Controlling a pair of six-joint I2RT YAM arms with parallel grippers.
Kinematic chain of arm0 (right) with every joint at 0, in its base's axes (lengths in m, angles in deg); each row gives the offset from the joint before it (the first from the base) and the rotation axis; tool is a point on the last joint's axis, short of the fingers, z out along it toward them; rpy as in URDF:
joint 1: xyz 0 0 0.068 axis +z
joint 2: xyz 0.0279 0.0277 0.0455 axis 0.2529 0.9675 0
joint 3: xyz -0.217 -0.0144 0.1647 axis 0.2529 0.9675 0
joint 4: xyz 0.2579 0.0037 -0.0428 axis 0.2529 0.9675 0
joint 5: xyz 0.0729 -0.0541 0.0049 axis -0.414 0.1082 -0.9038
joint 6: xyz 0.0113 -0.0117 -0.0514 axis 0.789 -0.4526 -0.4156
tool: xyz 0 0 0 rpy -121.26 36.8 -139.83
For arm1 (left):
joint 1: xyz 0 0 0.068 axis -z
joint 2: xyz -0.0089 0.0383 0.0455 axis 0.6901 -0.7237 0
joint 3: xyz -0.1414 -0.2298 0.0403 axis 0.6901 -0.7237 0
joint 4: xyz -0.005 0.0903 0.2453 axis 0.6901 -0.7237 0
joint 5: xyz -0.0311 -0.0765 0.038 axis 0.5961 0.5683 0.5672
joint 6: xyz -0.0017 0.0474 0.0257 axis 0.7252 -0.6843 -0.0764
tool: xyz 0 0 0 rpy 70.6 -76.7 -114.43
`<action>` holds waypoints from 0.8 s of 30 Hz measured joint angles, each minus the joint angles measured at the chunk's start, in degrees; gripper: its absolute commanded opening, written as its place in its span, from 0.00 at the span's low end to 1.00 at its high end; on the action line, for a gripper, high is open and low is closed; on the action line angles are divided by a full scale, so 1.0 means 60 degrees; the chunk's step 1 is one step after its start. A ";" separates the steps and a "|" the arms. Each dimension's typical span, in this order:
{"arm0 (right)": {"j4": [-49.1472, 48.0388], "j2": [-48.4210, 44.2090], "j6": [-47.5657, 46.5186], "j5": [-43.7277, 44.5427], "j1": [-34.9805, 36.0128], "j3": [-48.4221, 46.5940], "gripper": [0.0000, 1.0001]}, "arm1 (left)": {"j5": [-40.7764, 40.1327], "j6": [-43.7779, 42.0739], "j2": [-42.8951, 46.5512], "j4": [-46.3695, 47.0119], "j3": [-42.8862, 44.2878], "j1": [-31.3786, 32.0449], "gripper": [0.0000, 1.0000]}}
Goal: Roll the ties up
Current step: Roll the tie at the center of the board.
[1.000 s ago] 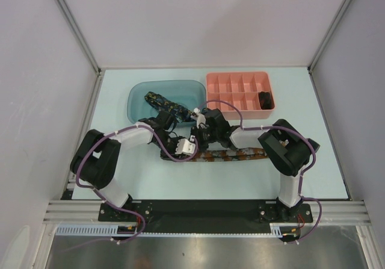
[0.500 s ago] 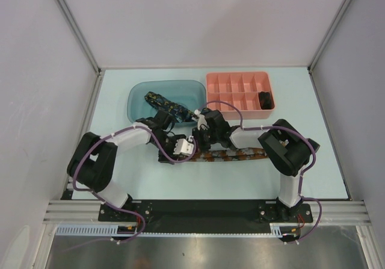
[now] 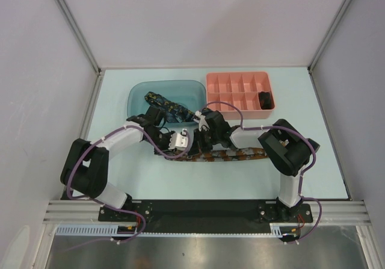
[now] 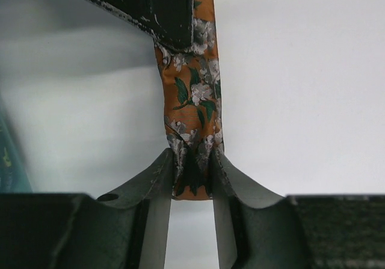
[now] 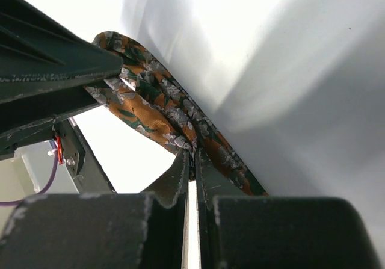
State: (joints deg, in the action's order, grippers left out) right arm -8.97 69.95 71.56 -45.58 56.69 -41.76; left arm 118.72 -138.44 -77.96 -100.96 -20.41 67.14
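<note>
Pinching the orange tie (image 4: pixel 192 94) at its folded end, the left gripper (image 4: pixel 192 163) presses in from both sides, so the cloth crumples narrow between its fingers. That looks like a hold meant to anchor the core the roll will wind around. Just beyond it the right gripper (image 5: pixel 192 156) is clenched almost flat, and it seems to nip an edge of the same tie at its tips, though the wrist view is too close to be sure how much cloth it has. Two grips so near each other probably let one hand keep the fold from springing open while the other turns it. The rest of this tie lies flat on the table (image 3: pixel 301 179), running rightward from the grippers. Little of it looks wound, so the roll is likely at its start. The navy tie (image 3: pixel 162 102) waits unrolled in the tub (image 3: pixel 133 94), and a dark bundle (image 3: pixel 264 98) sits in a right-hand cell of the tray (image 3: pixel 209 94).
</note>
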 measured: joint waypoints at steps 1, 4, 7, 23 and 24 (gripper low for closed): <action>0.0018 0.0000 -0.0018 0.0004 0.0000 -0.0007 0.04 | 0.0076 0.0007 -0.0040 -0.0066 0.0044 0.0022 0.33; 0.0084 0.0000 -0.0051 0.0025 0.0015 -0.0058 0.06 | 0.0251 0.0029 -0.0098 -0.0189 0.0240 0.0135 0.32; 0.0153 0.0000 -0.0062 0.0069 0.0055 -0.0157 0.16 | 0.0426 0.0135 -0.0106 -0.0193 0.0375 0.0423 0.31; 0.0943 -0.0262 -0.0197 -0.0379 -0.0076 -0.0277 0.53 | 0.0160 0.0871 -0.1191 0.0444 0.0393 0.0984 0.28; 0.0943 -0.0342 -0.0197 -0.0397 -0.0073 -0.0277 0.55 | 0.0153 0.0871 -0.1231 0.0452 0.0393 0.0984 0.29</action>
State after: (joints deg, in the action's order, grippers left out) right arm -3.31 67.90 70.38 -47.96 56.25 -43.43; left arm 119.64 -133.22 -85.35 -98.25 -18.05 73.04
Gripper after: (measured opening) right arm 0.488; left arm 0.282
